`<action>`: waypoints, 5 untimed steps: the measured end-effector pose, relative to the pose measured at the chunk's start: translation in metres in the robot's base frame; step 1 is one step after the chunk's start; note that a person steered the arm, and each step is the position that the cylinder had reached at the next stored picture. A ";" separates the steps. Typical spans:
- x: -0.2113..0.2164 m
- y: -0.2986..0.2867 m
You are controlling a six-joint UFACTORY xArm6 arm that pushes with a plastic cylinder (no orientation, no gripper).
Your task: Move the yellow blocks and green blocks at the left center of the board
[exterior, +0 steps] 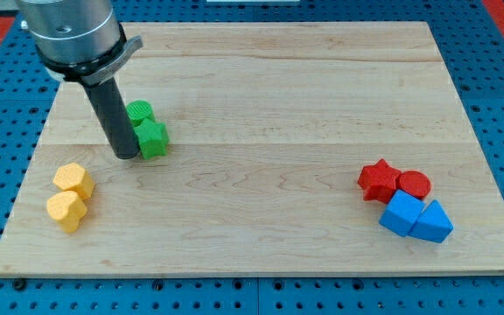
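My tip [127, 156] rests on the wooden board at the view's left, touching the left side of the green star block [153, 137]. A green round block [140, 112] sits just above the star, partly hidden behind the rod. A yellow hexagon block [73, 180] and a yellow heart-like block [66, 210] lie together at the lower left, below and to the left of my tip and apart from it.
A red star block [378, 180], a red round block [414, 185], a blue cube [401, 213] and a blue triangle block [433, 222] cluster at the lower right. The wooden board [278, 105] lies on a blue perforated table.
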State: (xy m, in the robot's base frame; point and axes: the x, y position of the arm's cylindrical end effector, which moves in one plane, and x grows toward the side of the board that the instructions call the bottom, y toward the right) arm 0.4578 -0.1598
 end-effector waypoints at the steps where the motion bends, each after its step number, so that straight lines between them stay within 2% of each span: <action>1: 0.008 0.011; 2: 0.022 0.033; 3: 0.013 0.065; 5: -0.033 0.039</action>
State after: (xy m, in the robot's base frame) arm 0.4246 -0.1210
